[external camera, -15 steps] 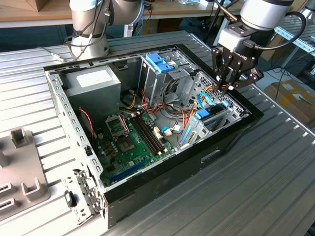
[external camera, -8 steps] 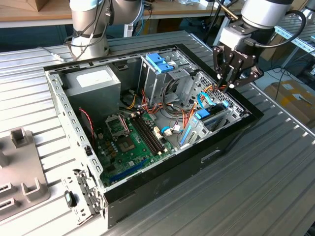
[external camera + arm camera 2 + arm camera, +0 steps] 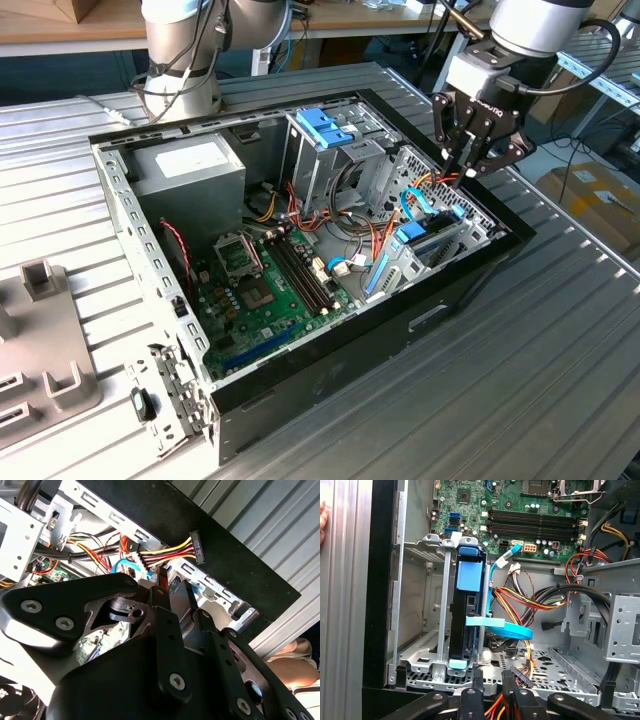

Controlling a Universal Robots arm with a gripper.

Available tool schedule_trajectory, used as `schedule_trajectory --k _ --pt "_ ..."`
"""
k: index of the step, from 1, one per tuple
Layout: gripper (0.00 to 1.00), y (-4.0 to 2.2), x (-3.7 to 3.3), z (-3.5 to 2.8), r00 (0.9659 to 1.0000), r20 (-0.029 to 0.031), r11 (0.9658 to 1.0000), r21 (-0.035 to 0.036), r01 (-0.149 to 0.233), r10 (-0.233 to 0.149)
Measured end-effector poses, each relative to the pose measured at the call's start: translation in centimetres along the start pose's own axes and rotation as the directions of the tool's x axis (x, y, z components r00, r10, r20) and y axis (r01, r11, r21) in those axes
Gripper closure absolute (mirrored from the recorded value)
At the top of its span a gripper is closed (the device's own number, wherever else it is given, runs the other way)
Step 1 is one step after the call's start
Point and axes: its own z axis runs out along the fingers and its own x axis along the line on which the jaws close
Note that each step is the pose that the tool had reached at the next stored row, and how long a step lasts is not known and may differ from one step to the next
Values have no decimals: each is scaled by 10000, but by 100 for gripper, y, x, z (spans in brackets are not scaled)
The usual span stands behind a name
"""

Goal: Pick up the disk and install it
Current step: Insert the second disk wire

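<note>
Now, fingers [image 3: 509,685] narrowly parted and empty, near case rim [image 3: 395,702], disk [image 3: 467,615] upright in cage, open slot [image 3: 415,610] beside it

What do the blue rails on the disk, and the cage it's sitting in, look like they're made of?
The blue rails look like moulded plastic: even colour, soft sheen. The cage around the disk looks like bare sheet steel, probably: grey, folded, with punched holes.

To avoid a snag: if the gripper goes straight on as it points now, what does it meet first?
Probably the bundle of coloured power wires, just ahead of the gripper in the second wrist view. The disk stands upright beside that line in the first wrist view. Depth is unclear.
</note>
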Motion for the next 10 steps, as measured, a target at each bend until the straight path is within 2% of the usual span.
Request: schedule_trajectory --k 10 --pt "71 -12 -6 1 10000 5 10000 3 81 -81"
